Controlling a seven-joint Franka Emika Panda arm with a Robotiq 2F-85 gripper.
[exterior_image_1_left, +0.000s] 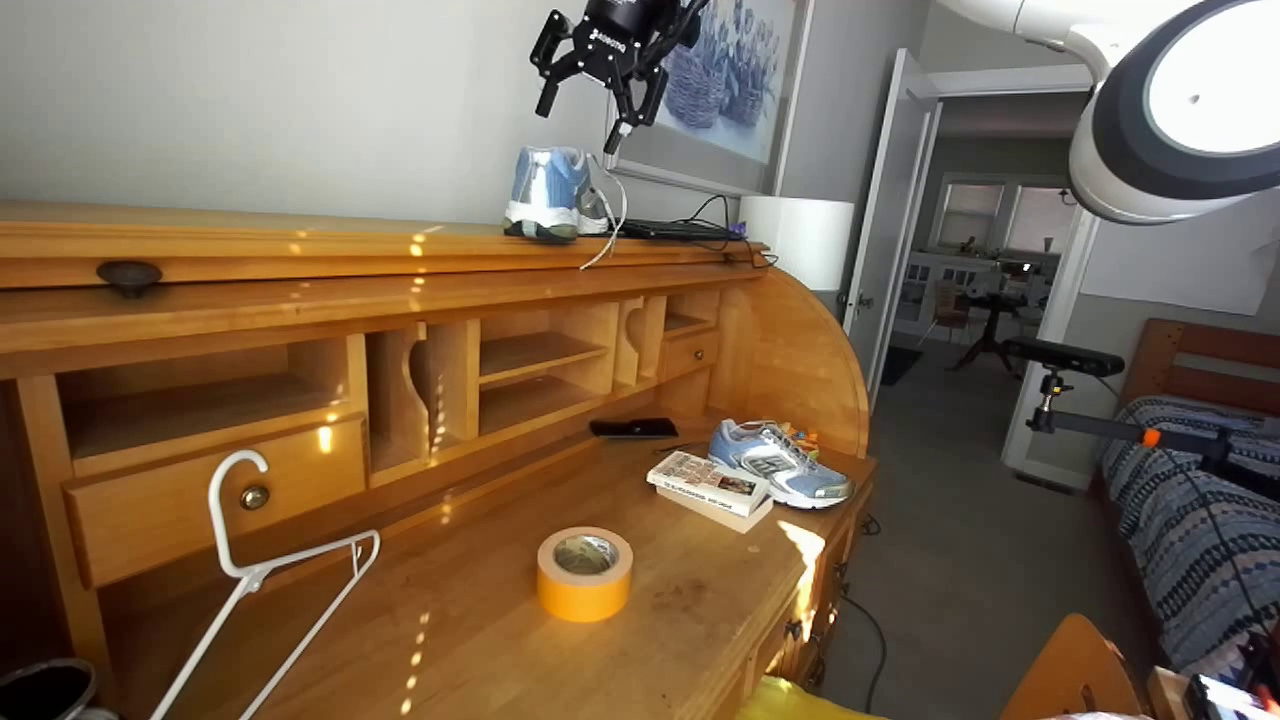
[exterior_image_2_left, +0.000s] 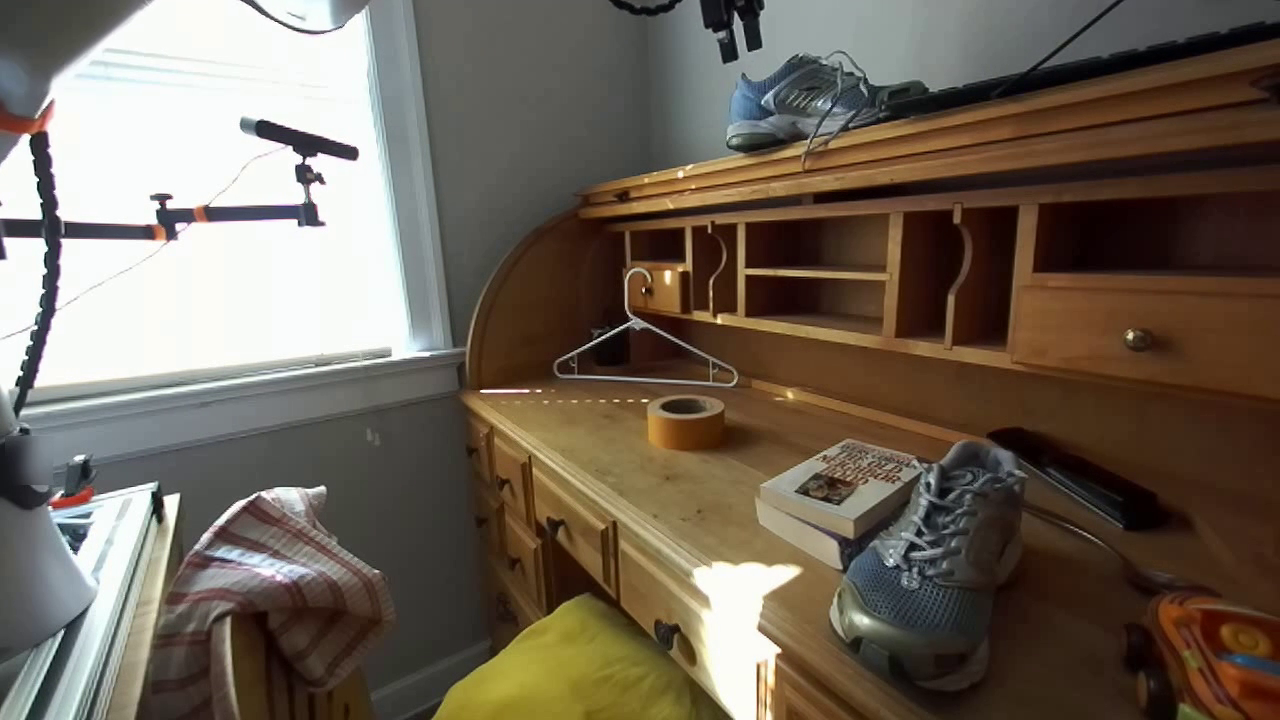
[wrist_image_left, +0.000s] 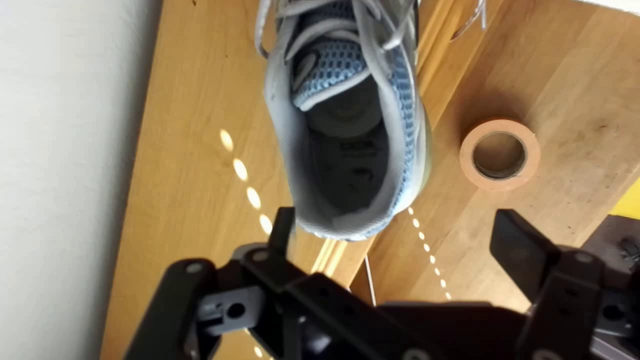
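Wide-spread claw (exterior_image_1_left: 580, 125) above higher shoe (exterior_image_1_left: 547, 192)

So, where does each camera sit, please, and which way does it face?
Exterior view near the hanger: faces along the desk toward the door; gripper and arm show.
Exterior view near the toy car: faces the hanger and window; arm and gripper show, cropped.
Wrist view: on the arm's end, looks down at the top shoe; spread fingers show.
In both exterior views: desk, tape, hanger, top shoe, lower shoe.
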